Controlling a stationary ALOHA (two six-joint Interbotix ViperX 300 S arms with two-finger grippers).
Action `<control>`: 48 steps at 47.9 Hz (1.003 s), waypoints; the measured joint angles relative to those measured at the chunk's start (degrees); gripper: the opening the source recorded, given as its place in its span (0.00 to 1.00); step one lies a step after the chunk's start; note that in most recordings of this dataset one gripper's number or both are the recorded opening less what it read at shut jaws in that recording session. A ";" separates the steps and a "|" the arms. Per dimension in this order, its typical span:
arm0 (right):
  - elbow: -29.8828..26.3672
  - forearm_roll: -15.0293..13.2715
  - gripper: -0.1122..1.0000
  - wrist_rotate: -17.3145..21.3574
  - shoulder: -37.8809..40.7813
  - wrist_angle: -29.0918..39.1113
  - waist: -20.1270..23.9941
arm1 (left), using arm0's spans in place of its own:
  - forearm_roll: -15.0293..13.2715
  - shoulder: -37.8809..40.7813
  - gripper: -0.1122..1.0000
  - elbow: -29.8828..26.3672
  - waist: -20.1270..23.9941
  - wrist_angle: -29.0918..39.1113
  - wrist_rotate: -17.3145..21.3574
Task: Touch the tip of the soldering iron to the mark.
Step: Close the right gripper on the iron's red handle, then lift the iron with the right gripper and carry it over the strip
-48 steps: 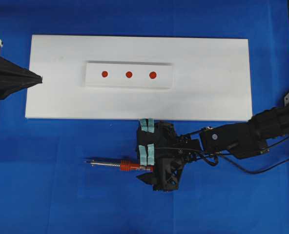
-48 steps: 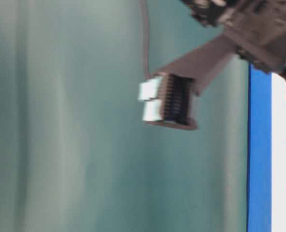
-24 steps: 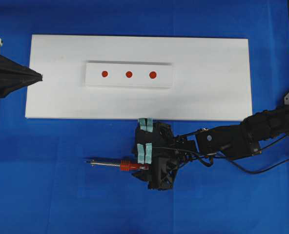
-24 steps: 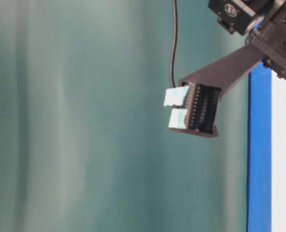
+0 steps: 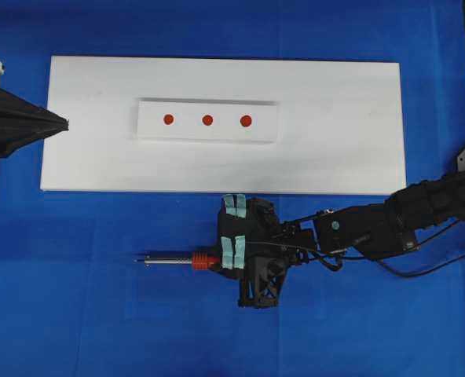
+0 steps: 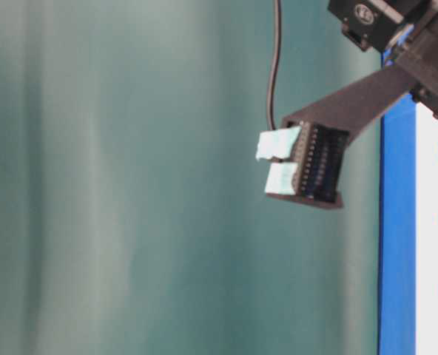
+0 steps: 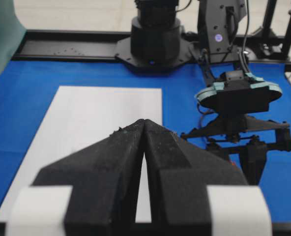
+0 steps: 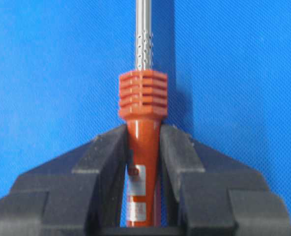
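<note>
- Overhead: no readable writing. The slim soldering iron with red-orange handle, ribbed collar and silver shaft [image 5: 187,259] lies flat on the blue table cover [image 5: 99,314], below the long edge of the white rectangular board [image 5: 335,149]. The thin dark tip [image 5: 140,258] points to view-left, well apart from the raised white strip [image 5: 207,121] with three red dot marks [image 5: 207,120].
- Overhead: black right gripper with teal tape pads [image 5: 234,253] sits on the handle just behind the collar. Nothing lies between the iron and the board. Black left gripper [image 5: 56,122] hovers at the board's left short edge.
- Overhead vs 1.0 s ago: the right gripper has closed in on the handle; the iron sits slightly higher in frame, tip still pointing the same way.
- Table-level: no legible text. One taped black wrist housing shows against a teal backdrop, with a black cord [image 6: 274,59] above it. The iron is not visible. The housing is further right than before.
- Left wrist: left fingers [image 7: 111,162] are pressed together, holding nothing. The right arm is visible ahead over the blue cover.
- Right wrist: right fingers [image 8: 106,157] are clamped on the red-orange handle [image 8: 144,147], collar just beyond them. A small white label [image 8: 137,174] on the handle is too blurred to read. The shaft runs out the top of frame; the tip is out of view.
</note>
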 measured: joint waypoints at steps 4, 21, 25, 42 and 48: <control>-0.18 0.00 0.16 0.00 0.00 0.88 0.00 | 0.00 0.00 0.10 0.00 0.00 0.09 -0.09; -0.79 -3.52 0.16 0.00 -10.20 14.33 -0.53 | 0.09 0.00 0.10 0.00 0.00 0.09 -0.09; -1.93 -5.98 0.16 0.00 -13.71 19.42 -1.05 | 0.00 0.00 0.10 0.00 0.00 0.00 -0.18; -6.86 -11.34 0.16 0.35 -22.06 35.51 -0.97 | 0.00 0.00 0.10 0.00 0.00 0.00 -0.18; -7.38 -11.60 0.16 0.35 -22.59 37.09 -0.97 | 0.00 0.00 0.10 0.00 0.00 0.00 -0.18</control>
